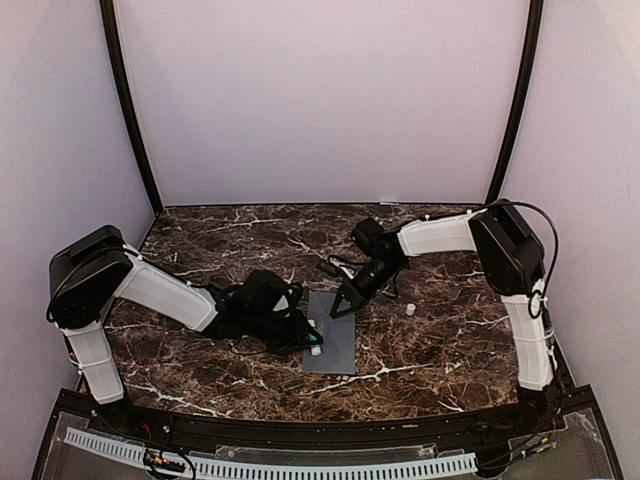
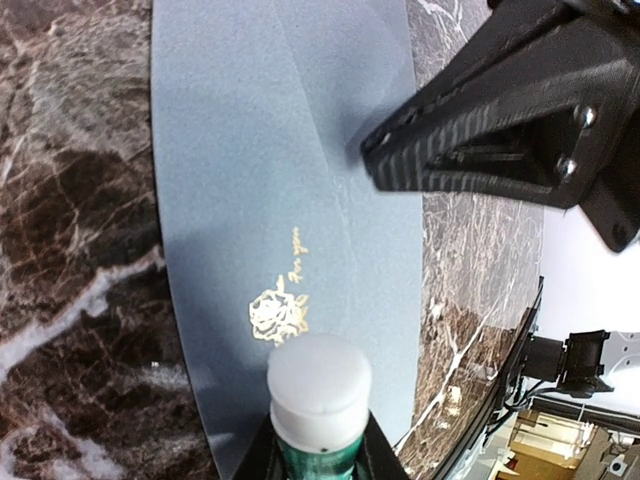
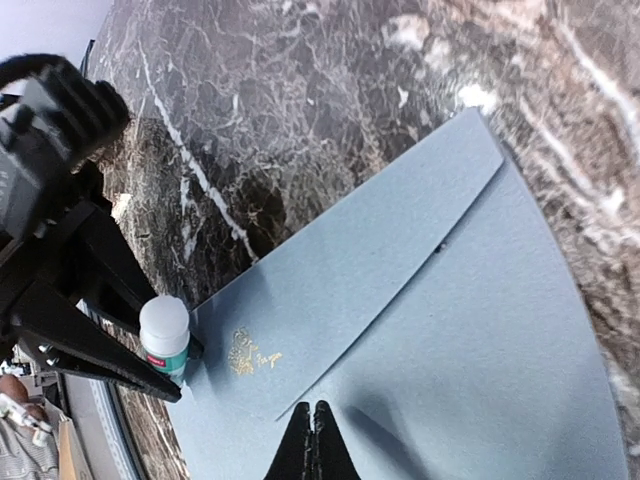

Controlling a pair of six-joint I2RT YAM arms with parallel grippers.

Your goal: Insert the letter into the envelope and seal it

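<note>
From above, the envelope point(image 1: 335, 352) lies flat on the table point(image 1: 450, 340) between the arms, with a small white object point(image 1: 409, 309) to its right. In the left wrist view, the left gripper point(image 2: 320, 455) grips a glue stick point(image 2: 320, 385) over the envelope's gold rose point(image 2: 278, 312). In the right wrist view, the right gripper point(image 3: 316, 412), pinched together on nothing, points at the envelope just below the flap point(image 3: 380, 265).

On the envelope point(image 2: 250, 140), gold script point(image 2: 294, 256) reads "For you" beside a gold rose emblem point(image 2: 277, 314); label print on the white-capped bottle point(image 3: 165, 340) is too blurred to read.
</note>
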